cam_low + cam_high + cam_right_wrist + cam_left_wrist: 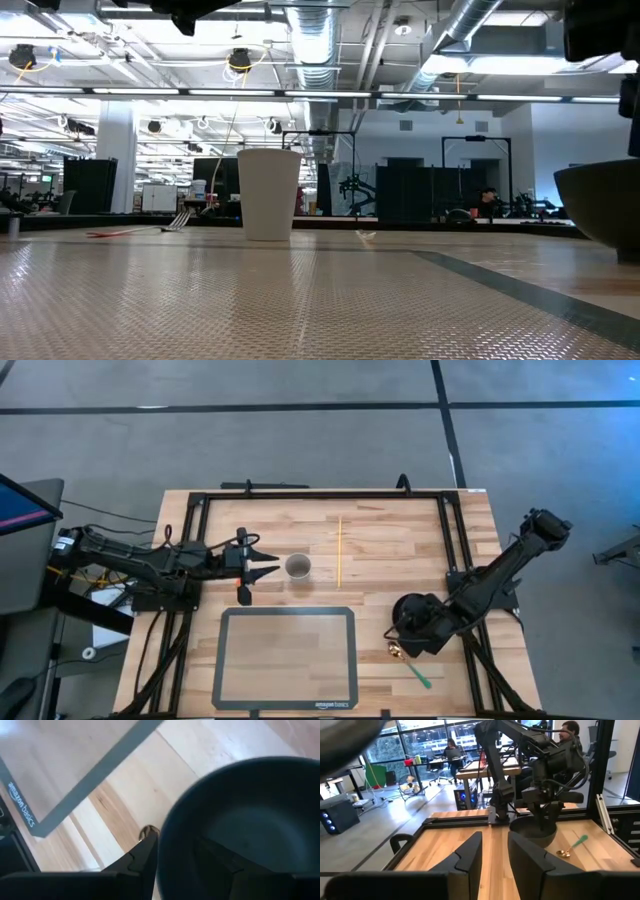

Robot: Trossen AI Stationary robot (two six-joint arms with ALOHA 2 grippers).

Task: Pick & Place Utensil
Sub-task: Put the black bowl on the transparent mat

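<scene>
We see the wooden tabletop (400, 530) filling the high view, framed by black rails. The largest thing on it is the grey-rimmed baking mat (286, 657), lying flat at about 6 o'clock from the centre, its printed edge toward the near side.

The right arm reaches in from 3 o'clock, and its right pincer (412, 628) sits over a dark bowl (250, 820) at about 4 o'clock, just beside the mat's right edge. In the right wrist view one finger shows outside the bowl's rim and the other inside it, but the pincer is part open, not pinching the bowl's wall.

The left arm lies along the 9 o'clock side; its left pincer (262, 565) is spread, the fingers apart with bare wood between them in the left wrist view, pointing toward a white paper cup (298, 567) that stands upright just beyond the tips, not touching.

A thin yellow stick (340, 550) lies straight on the wood at about 12 o'clock, right of the cup and apart from it.

The task's thing, a spoon with a gold bowl and green handle (412, 666), lies flat at about 5 o'clock, just beside the dark bowl, untouched by either pincer.
</scene>
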